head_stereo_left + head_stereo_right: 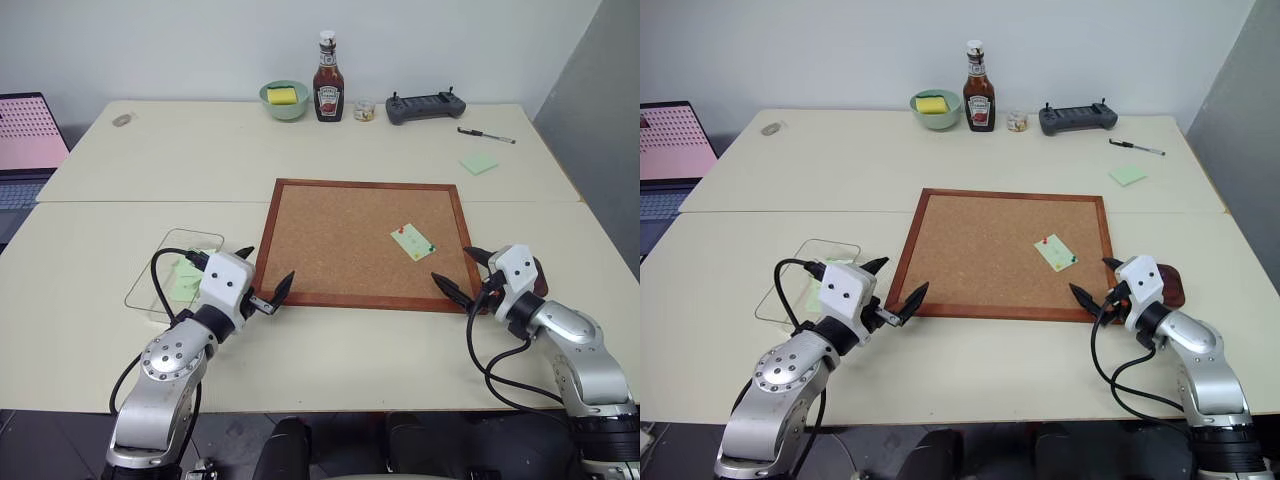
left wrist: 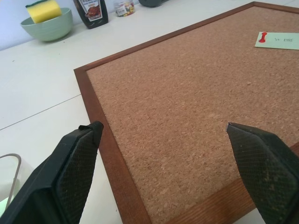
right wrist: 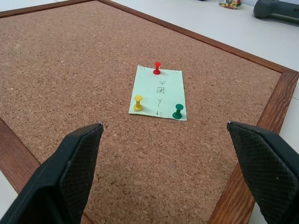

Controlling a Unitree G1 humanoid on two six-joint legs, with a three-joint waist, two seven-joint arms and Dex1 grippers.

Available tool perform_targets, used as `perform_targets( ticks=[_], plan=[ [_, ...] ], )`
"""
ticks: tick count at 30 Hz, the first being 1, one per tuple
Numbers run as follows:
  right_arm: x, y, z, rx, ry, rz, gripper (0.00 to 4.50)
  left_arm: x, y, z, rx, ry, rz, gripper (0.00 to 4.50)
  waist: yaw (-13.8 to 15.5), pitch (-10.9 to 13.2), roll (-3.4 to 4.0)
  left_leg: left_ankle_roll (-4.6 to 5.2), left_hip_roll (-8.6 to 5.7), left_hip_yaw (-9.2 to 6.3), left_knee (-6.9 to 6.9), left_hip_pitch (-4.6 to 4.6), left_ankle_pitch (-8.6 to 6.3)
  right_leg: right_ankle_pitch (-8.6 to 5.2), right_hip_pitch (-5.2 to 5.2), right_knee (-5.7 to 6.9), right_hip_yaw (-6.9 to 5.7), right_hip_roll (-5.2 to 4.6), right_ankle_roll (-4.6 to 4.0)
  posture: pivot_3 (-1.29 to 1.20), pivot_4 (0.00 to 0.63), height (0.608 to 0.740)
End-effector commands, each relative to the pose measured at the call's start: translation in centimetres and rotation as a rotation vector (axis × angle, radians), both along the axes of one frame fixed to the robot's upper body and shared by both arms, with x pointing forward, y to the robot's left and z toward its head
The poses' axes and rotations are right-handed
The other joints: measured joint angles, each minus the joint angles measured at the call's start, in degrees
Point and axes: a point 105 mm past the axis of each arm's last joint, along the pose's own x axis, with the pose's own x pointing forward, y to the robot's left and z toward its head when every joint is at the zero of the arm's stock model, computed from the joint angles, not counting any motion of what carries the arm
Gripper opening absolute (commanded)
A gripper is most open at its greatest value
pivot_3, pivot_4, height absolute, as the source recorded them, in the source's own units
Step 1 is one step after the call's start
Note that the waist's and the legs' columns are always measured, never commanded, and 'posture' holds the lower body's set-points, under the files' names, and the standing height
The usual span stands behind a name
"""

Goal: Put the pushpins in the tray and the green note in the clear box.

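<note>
Nothing was started: note (image 3: 158, 93) sat pinned on corkboard (image 1: 330, 240). Both grippers, left (image 1: 262, 279) and right (image 1: 462, 270), were spread, empty. I'd pluck red pin (image 3: 157, 68) first.

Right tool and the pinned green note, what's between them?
Bare corkboard, as the right wrist view shows: nothing lies between the open right tool and the green note.

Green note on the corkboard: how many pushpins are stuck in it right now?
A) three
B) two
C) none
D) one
A: the right wrist view shows the green note pinned to the corkboard by a red pushpin, a yellow pushpin and a green pushpin.
</note>
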Motion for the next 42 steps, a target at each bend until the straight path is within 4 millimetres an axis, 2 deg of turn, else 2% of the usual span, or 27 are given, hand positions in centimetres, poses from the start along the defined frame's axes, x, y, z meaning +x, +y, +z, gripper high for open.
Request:
perform_targets(
  ticks=[1,12,24,29,35,42],
  plan=[
    [0.1,0.1,1.5,0.004,-0.062,0.005,4.50,0.0,0.2,1.5,0.005,-0.065,-0.010,4.49,0.0,0.0,0.00,0.00,0.00,0.00,0.00,0.00,0.00,0.00,0.00,0.00,0.00,0.00,0.00,0.00,0.150,0.740],
    [0.1,0.1,1.5,0.004,-0.065,0.005,4.50,0.5,0.2,1.2,0.039,-0.031,-0.010,4.49,0.0,0.0,0.00,0.00,0.00,0.00,0.00,0.00,0.00,0.00,0.00,0.00,0.00,0.00,0.00,0.00,0.150,0.740],
    [-0.4,0.1,1.7,0.008,-0.083,0.001,4.50,0.2,-0.5,2.1,-0.012,-0.067,-0.111,4.49,0.0,0.0,0.00,0.00,0.00,0.00,0.00,0.00,0.00,0.00,0.00,0.00,0.00,0.00,0.00,0.00,0.150,0.740],
    [-0.9,0.3,2.2,0.007,-0.112,-0.010,4.50,0.3,-1.3,2.6,-0.022,-0.073,-0.201,3.68,0.0,0.0,0.00,0.00,0.00,-0.01,0.00,-0.01,0.00,0.00,0.00,-0.01,-0.01,0.00,0.00,0.00,0.150,0.740],
    [-1.7,0.7,2.5,0.020,-0.126,-0.030,4.50,1.4,-3.0,2.7,-0.013,-0.066,-0.284,2.63,0.0,0.0,0.00,0.00,-0.01,-0.01,0.00,0.00,0.00,0.00,0.00,0.00,-0.01,0.00,0.00,0.00,0.150,0.740],
    [-2.3,1.2,2.5,0.035,-0.123,-0.043,4.50,3.2,-6.5,1.2,-0.020,0.003,-0.398,1.27,0.0,0.0,0.00,0.00,-0.02,-0.01,0.01,0.00,0.00,0.00,0.02,-0.01,-0.02,0.00,0.00,0.00,0.150,0.740]
  ],
)
